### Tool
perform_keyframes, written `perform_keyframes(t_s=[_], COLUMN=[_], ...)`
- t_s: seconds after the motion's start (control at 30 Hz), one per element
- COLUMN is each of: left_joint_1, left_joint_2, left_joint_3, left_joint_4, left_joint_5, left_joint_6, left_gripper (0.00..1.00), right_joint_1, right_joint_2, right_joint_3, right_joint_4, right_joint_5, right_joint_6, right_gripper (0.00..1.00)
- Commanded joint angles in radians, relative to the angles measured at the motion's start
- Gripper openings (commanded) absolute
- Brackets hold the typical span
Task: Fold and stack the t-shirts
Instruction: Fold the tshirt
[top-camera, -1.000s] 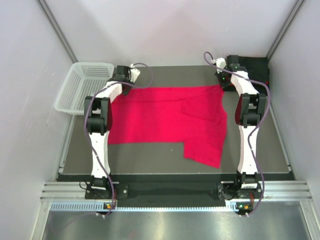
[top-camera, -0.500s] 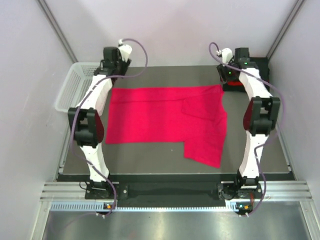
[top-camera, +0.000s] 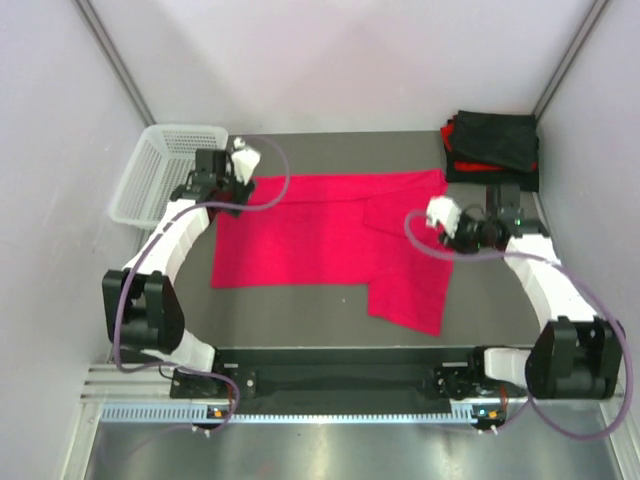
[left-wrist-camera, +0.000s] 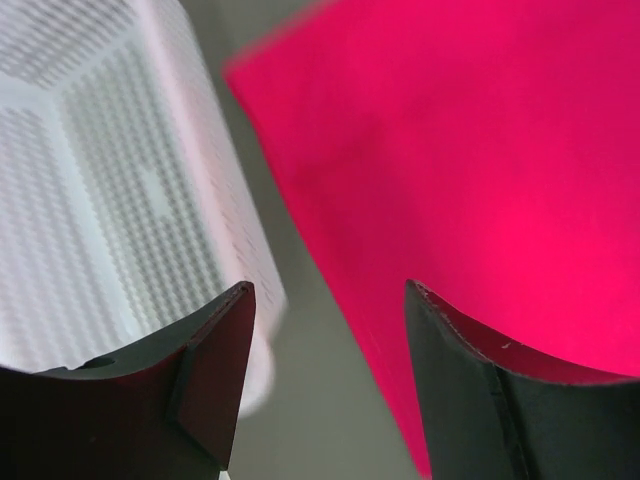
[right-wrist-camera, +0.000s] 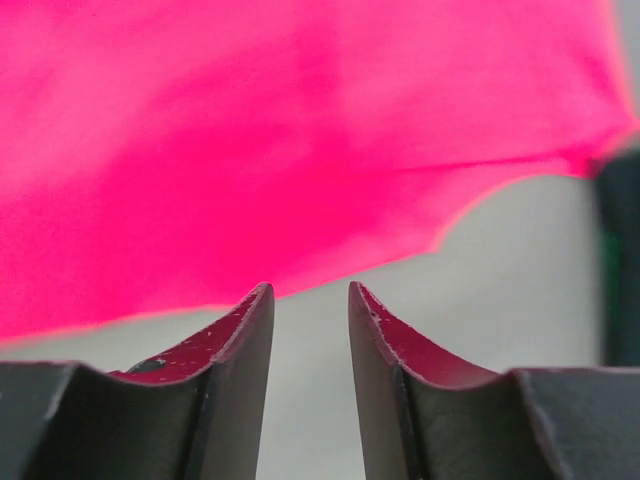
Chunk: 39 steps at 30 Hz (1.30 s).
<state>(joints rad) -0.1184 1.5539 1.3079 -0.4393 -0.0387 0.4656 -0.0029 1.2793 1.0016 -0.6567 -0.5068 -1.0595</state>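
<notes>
From overhead, the red t-shirt (top-camera: 320, 230) lies spread on the dark table (top-camera: 300, 320), mid-surface, with its right side doubled over and one flap reaching toward the near edge. A stack of folded black t-shirts (top-camera: 495, 140) sits in the far right corner, and a white mesh basket (top-camera: 180, 128) at far left. The left gripper (top-camera: 205, 180) hovers at the shirt's far left corner, the right gripper (top-camera: 460, 232) by its right edge. In the left wrist view, the left gripper (left-wrist-camera: 328, 290) stands wide apart and empty, between basket and cloth. In the right wrist view, the right gripper (right-wrist-camera: 310, 295) shows a narrow gap with nothing in it, just short of the shirt's edge. Judgement: the cloth is light and limp and will sag, so it is best pinched at corners or hem.
</notes>
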Motion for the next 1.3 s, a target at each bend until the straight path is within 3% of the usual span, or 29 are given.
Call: perform_keyframes(t_s=[0.0,0.1,0.2,0.43,0.6,0.83,1.27], left_joint_1=[-0.001,-0.001,0.0,0.0,0.0,0.003,0.036], left_joint_2=[-0.132,-0.181,-0.199,-0.176,-0.172,-0.181,-0.206], left_joint_3=[-0.1,-0.183,-0.245,-0.266,-0.268,-0.277,-0.3], left_joint_4=[-0.052,-0.055,-0.016,0.004,0.005,-0.004,-0.016], left_joint_5=[0.026,0.022,-0.01,-0.018,-0.03,-0.061,-0.076], left_joint_6=[0.062,0.099,0.11,0.071,0.076,0.088,0.093], left_gripper=[0.66,0.66,0.65,0.65,0.65,0.65,0.65], right_joint_1=[0.032,0.056,0.079,0.224,0.279,0.331,0.354], right_joint_2=[-0.158,-0.3,-0.406,-0.321,-0.246,-0.155,-0.133], right_joint_3=[-0.141,-0.276,-0.362,-0.279,-0.305,-0.371,-0.465], right_joint_4=[-0.113,-0.224,-0.325,-0.664,-0.649,-0.495,-0.325], right_joint_5=[-0.088,-0.07,-0.073,-0.082,-0.053,-0.006,0.051], right_joint_6=[-0.361,-0.64,-0.811,-0.731,-0.694,-0.651,-0.646], right_gripper=[0.36,0.34,0.32,0.32,0.32,0.33,0.34])
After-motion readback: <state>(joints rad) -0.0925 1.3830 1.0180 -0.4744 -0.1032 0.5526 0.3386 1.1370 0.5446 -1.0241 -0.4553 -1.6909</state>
